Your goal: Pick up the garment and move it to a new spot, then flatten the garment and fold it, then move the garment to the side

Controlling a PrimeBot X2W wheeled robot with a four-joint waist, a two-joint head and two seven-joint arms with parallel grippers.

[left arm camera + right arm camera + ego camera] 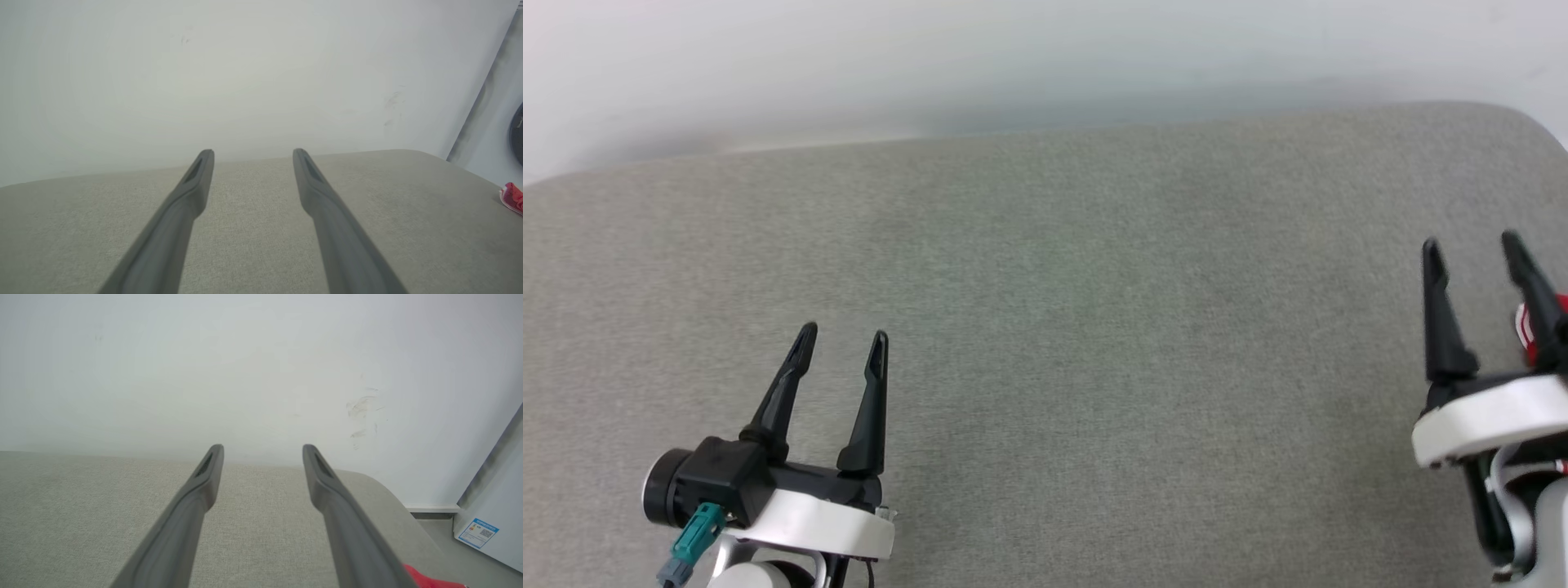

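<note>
A small part of the red and white garment peeks out at the right edge of the grey padded surface, mostly hidden behind my right gripper. That gripper stands open just left of the garment, nothing between its fingers. The left wrist view catches the garment as a red scrap at its right edge, and the right wrist view has a red bit of the garment at the bottom, right of my right gripper. My left gripper is open and empty at the lower left, far from the garment; its fingertips hover over bare fabric.
The grey padded surface has a rounded far edge against a white wall. Off its right end are a pale cabinet with a blue label and a strip of floor.
</note>
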